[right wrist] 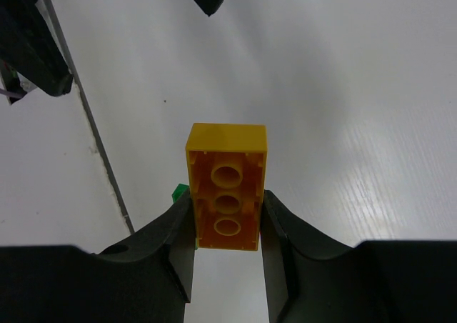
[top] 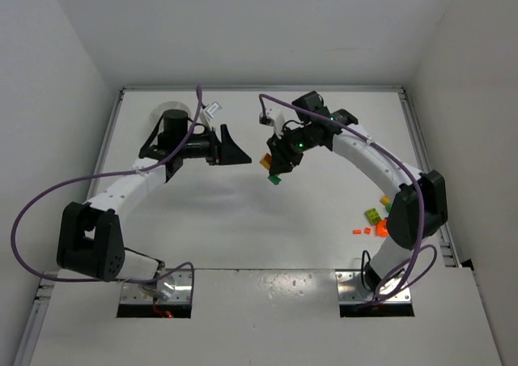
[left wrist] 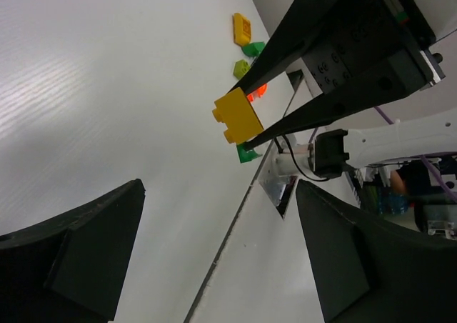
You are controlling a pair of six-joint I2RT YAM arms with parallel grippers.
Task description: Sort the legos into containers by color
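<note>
— How far along is the sorting?
— Early, it seems. The right end effector (top: 279,165) grips a yellow brick (right wrist: 227,187) over the middle of the table (top: 243,232); the left end effector (top: 234,147) hangs open facing it, also near the middle.
— What is left?
— A green brick (top: 275,180) below it, and more legos (top: 372,217) at the right edge.

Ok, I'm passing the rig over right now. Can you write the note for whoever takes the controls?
The left pincer is open and empty, facing the other one mid-table.
The right pincer is shut on a yellow rectangular plastic brick. A small green brick sits just beneath it; I cannot tell if it is attached.
The round white plastic dish is at the far left, mostly hidden by the left arm, so its contents are not visible.
The loose yellow, green and orange bricks lie by the right arm.
Done: nothing confirmed sorted. Left: deliver the yellow one, then the rest.
</note>
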